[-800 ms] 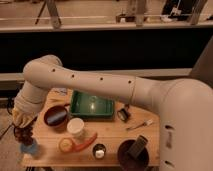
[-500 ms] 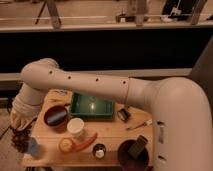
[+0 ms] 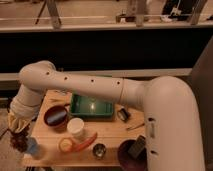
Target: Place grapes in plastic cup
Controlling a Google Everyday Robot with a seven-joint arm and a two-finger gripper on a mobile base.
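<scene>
My gripper (image 3: 18, 131) hangs at the left edge of the wooden table (image 3: 112, 131), below the arm's yellowish wrist. It is shut on the grapes (image 3: 19, 141), a dark maroon lumpy bunch held just left of and slightly above the plastic cup (image 3: 34, 148). The plastic cup is small and light blue and stands upright at the table's front left corner. The grapes are beside the cup, not over its mouth. The fingers are mostly hidden by the bunch.
A white cup (image 3: 76, 128) stands mid-table with an orange-red carrot piece (image 3: 85, 143) in front of it. A small metal cup (image 3: 99, 150), a dark bowl (image 3: 56, 116), a green tray (image 3: 92, 107) and a dark container (image 3: 132, 150) also share the table.
The gripper with the grapes has moved slightly down and to the left, to the table's left edge beside the blue cup. The things on the table have not moved.
</scene>
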